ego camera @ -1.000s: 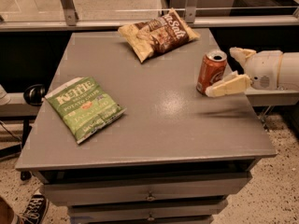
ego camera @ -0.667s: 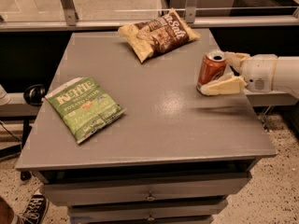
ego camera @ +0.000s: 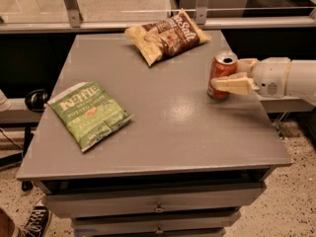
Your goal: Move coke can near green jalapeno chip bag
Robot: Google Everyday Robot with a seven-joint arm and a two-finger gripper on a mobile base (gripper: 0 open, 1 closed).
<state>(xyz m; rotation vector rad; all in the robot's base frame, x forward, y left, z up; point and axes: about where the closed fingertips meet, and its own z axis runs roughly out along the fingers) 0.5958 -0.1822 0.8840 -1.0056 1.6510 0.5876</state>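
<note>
The coke can stands upright near the right edge of the grey table. My gripper reaches in from the right with one cream finger across the can's front and the other behind it, closing on the can. The green jalapeno chip bag lies flat at the table's left side, far from the can.
A yellowish-tan and brown chip bag lies at the table's back, left of the can. The table has drawers below its front edge. A glass barrier with metal posts runs behind the table. A shoe shows at bottom left.
My gripper has moved left onto the can, so the can now sits between its fingers. The can and both bags have stayed in place.
</note>
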